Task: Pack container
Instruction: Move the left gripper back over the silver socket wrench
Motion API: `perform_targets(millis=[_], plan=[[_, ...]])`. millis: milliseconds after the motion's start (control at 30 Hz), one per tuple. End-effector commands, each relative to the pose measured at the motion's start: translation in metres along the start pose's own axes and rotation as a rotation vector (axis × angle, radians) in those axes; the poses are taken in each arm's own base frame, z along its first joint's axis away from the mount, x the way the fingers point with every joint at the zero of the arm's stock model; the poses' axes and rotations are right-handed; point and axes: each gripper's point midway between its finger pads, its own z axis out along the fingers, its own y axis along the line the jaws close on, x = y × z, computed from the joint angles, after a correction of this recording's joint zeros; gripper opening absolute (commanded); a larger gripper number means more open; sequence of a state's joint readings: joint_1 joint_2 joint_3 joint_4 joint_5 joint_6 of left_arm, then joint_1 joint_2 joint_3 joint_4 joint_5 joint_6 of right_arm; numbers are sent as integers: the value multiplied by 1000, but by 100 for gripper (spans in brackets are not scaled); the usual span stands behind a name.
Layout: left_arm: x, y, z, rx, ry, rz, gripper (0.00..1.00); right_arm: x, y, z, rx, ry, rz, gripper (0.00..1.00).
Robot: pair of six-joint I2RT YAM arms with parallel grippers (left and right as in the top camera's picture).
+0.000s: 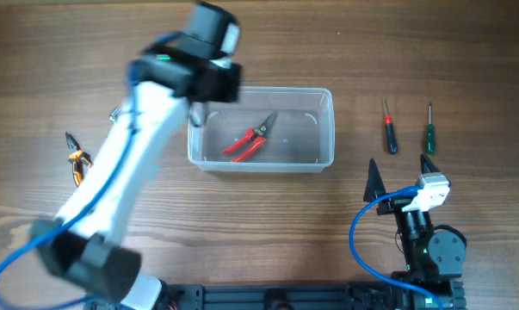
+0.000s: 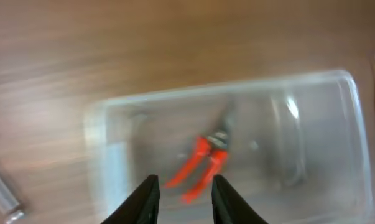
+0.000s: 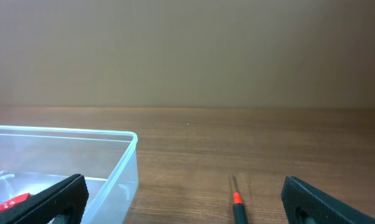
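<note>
Right pincer (image 1: 399, 165) sat nearest, low at the right of the desk (image 1: 268, 224), fingers spread wide with nothing between them. Orange-handled pliers (image 1: 77, 159) lay a bit farther back at the far left, close to a silver tool on their right. Container (image 1: 328, 129) stood upright at desk centre, long side running left to right. Red-handled pruning shears (image 1: 252, 139) lay flat on its floor around the middle, blades angled toward the far right. To the right of the container, outside it, lay two tools side by side but not touching: red-handled screwdriver (image 1: 388, 129) and green-handled screwdriver (image 1: 429, 131). Left arm reached diagonally from the near left. Left pincer (image 2: 185, 183) hung over the container's left end, fingers parted and gripping nothing, with the shears visible below the gap. Left wrist view was motion-blurred.
</note>
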State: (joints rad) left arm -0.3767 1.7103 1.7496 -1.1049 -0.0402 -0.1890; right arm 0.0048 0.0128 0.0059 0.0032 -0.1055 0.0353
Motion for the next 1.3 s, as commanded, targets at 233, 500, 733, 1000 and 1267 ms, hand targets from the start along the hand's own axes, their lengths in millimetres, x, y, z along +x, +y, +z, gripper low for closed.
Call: perform_targets(millis=[233, 500, 733, 1000, 1267], plan=[[52, 204, -13, -342, 104, -716, 30, -3, 2, -1, -11, -13, -10, 100], [119, 257, 41, -317, 179, -916, 41, -3, 2, -1, -11, -13, -10, 100], [137, 263, 80, -316, 144, -903, 37, -3, 2, -1, -10, -13, -10, 100], [158, 267, 131, -321, 238, -906, 37, -3, 2, -1, -10, -13, -10, 100], [152, 270, 156, -280, 210, -908, 33, -3, 2, -1, -11, -13, -9, 100]])
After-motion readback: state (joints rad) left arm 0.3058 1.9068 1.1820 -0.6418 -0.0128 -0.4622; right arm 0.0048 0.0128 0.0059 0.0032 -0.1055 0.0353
